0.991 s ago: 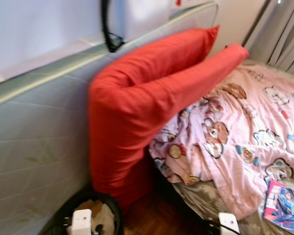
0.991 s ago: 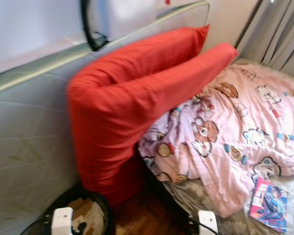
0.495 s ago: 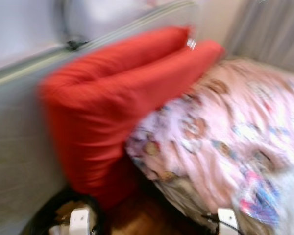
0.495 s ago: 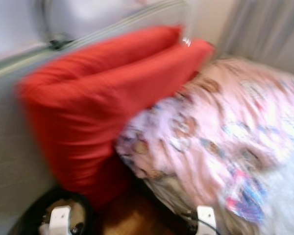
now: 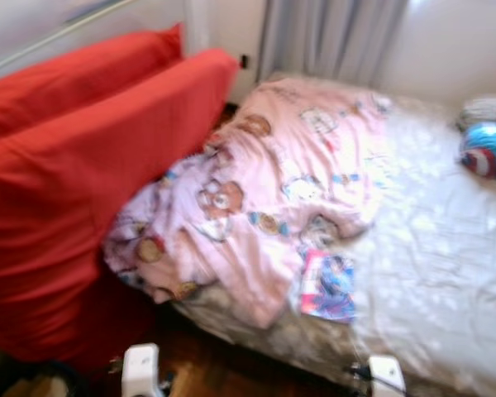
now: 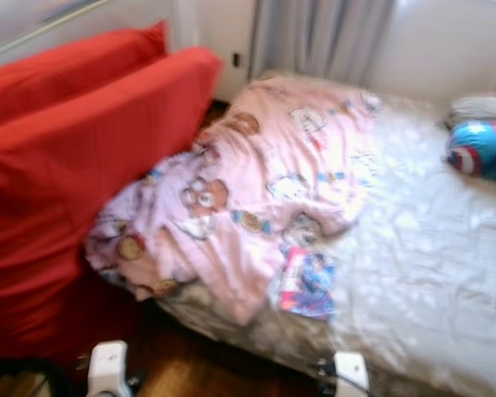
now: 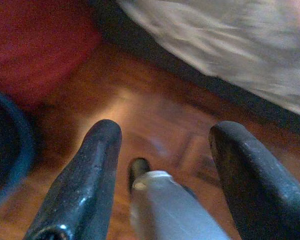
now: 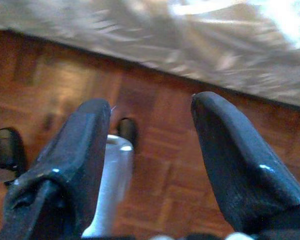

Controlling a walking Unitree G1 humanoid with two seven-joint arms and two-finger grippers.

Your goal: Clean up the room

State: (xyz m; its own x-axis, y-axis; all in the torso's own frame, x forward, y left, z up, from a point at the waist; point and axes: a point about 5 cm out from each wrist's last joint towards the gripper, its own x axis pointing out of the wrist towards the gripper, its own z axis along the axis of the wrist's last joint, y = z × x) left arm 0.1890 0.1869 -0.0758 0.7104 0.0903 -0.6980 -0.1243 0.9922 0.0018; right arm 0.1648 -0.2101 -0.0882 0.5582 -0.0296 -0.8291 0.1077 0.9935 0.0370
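Swinging right since a second ago, my head camera now takes in far more of the bed (image 5: 446,248); the grey padded wall and the black bin have mostly slid off at 9 o'clock, though nothing in the room itself seems moved. I see the red cushions (image 5: 83,165) leaning at 9 o'clock, and the pink cartoon-print blanket (image 5: 273,182) bunched across the left part of the mattress. At its 5 o'clock edge a colourful magazine (image 5: 327,285) lies on the pale sheet, touching the blanket's hem. At 3 o'clock a blue, red and white round pillow (image 5: 488,150) rests near the bed's far side, with grey curtains (image 5: 331,37) at 12 o'clock. The picture is slightly blurred.

Both arms hang low. My left gripper (image 7: 165,150) has its fingers spread apart over the wooden floor (image 7: 155,110), holding nothing. My right gripper (image 8: 150,145) is likewise spread wide above the parquet beside the bed's edge.
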